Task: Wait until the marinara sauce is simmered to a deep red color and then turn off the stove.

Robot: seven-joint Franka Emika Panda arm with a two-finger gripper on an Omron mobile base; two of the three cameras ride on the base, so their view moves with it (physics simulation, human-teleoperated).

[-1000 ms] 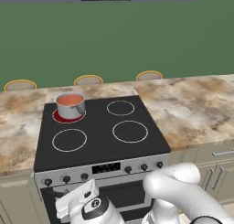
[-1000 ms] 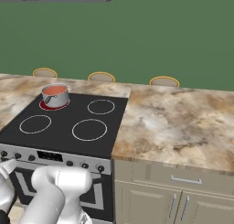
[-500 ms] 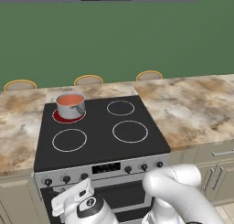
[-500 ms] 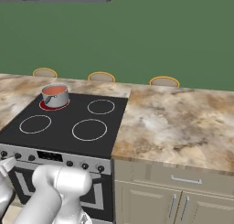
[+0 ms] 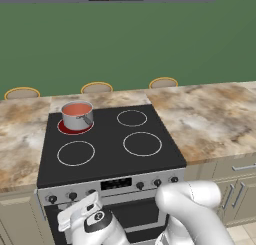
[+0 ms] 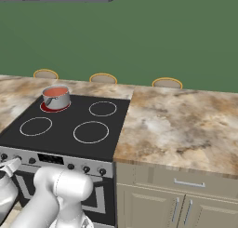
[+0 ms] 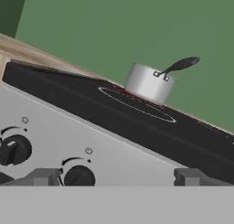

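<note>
1. While the stove (image 5: 107, 144) dominates the scene, its far-left burner glows red under the saucepan (image 5: 77, 115). The marinara sauce (image 5: 76, 109) sits inside as an orange-red disc. I judge it not yet deep red, so turning the heat off now would end the simmer too early.
2. Below the cooktop, the silver front panel (image 7: 114, 147) carries several like-looking black knobs. The gripper (image 7: 116, 176) hovers just before that panel with its fingers spread wide, clamped on nothing. One knob (image 7: 78, 176) lies between the fingers and another knob (image 7: 14, 149) sits just beside. Which of them drives the lit burner I cannot tell; picking the wrong one would leave the sauce cooking.
3. Viewed from the hand, the pan's inside is hidden, so colour must be judged from the base views. Waiting too long risks scorching.
4. Closing off-centre could make the fingers slip off the small knob.
</note>
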